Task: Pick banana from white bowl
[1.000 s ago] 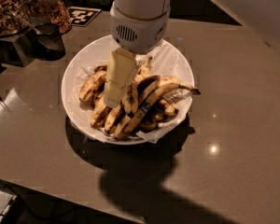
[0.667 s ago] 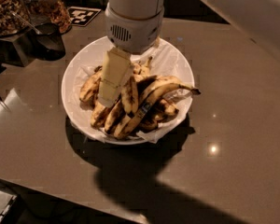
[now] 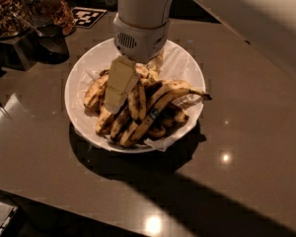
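Claw (image 3: pixel 116 100) over bananas (image 3: pixel 138 101) in white bowl (image 3: pixel 75 107); jars (image 3: pixel 5 9) behind.

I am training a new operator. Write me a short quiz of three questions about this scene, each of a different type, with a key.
1. True or false: the gripper hangs low over the bananas in the white bowl.
2. Multiple choice: the white bowl stands on A) a tray, B) the dark table, C) a shelf.
3. Fill in: the stem of the long stickered banana points to the picture's ___.
Key: 1 true; 2 B; 3 right.
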`<act>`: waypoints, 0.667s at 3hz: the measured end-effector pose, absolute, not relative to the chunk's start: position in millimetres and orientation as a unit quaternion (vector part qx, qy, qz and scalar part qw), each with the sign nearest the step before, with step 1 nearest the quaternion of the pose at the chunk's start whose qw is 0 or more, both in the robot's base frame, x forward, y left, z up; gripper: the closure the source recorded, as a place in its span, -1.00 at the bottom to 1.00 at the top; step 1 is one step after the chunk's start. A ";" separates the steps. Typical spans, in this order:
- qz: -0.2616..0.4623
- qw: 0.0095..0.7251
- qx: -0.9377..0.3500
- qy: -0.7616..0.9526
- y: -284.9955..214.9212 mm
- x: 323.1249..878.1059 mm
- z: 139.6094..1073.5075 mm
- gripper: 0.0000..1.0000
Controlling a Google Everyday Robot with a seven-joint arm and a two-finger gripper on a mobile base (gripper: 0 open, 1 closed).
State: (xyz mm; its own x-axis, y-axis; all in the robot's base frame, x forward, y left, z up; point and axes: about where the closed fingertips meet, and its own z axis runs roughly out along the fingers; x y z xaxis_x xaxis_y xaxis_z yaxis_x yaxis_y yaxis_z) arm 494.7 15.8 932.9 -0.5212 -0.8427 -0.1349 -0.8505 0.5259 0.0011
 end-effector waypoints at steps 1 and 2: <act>0.048 0.050 -0.481 0.874 15.7 497.1 925.9 -0.48; 0.059 0.044 -0.481 0.873 15.6 501.0 920.1 -0.06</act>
